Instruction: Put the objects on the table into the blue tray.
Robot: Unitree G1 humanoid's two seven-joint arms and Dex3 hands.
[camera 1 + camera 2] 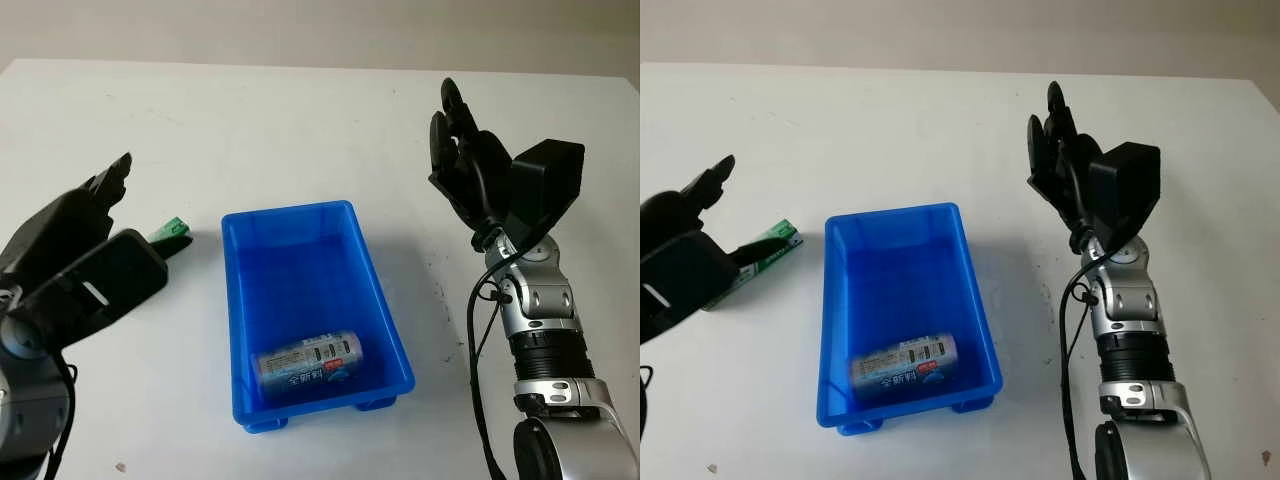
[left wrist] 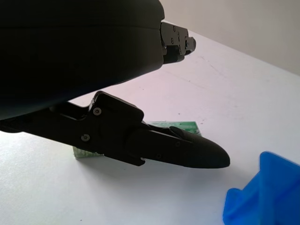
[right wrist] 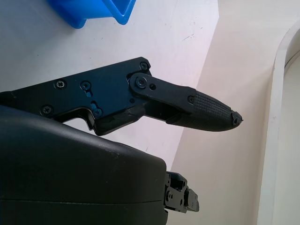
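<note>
Table (image 1: pixel 250 120): smooth white
Blue tray (image 1: pixel 300 250): rectangular plastic, holds cylindrical can (image 1: pixel 307 361)
Left hand (image 1: pixel 85 250): released, over flat green packet (image 1: pixel 765 250)
Right hand (image 1: pixel 465 160): released, raised

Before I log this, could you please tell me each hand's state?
Left hand: open, above the green box.
Right hand: open, raised right of the blue tray.

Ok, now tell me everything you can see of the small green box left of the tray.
The green box is a small flat carton, green with pale printing that is too small to read. It lies flat on the white table, just left of the blue tray and apart from its wall. The left hand is open and hangs above it, hiding its near end; one finger reaches across it in the left wrist view. That finger does not touch the box.
</note>
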